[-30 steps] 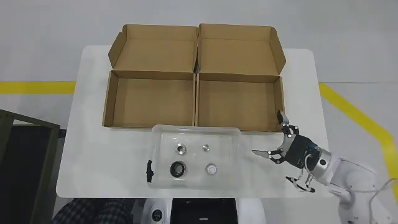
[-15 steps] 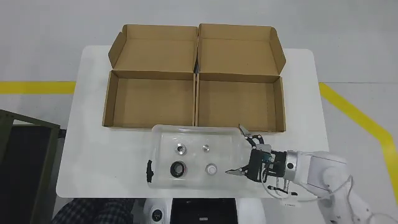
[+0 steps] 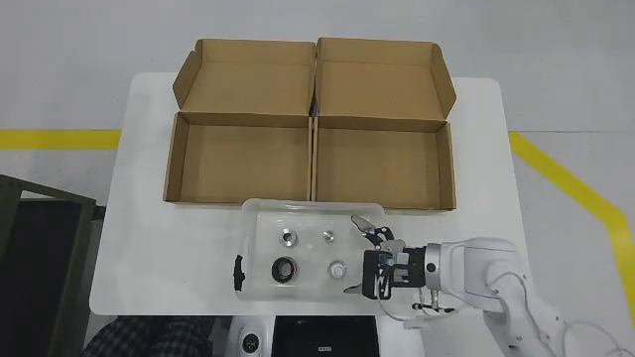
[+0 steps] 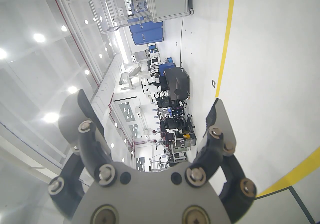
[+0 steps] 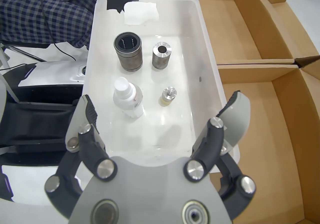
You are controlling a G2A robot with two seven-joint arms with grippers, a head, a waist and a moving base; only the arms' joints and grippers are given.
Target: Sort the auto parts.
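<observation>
The right hand (image 5: 162,98) is hanging released, fingers spread wide, over the clear bin (image 5: 207,42). Just ahead of it the small metal stud (image 5: 168,95) and white bottle (image 5: 127,100) are standing upright. The stud is probably dense, stiff and slick, so pinching squarely across its wider body is looking safest.

Right end effector (image 5: 161,98) spread, empty.

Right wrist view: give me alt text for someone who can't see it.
The open claw hovers above a clear plastic bin holding four parts: a dark bearing sleeve, a grey metal cylinder, a white bottle and a small silver stud. Two open cardboard boxes stand beside it.
</observation>
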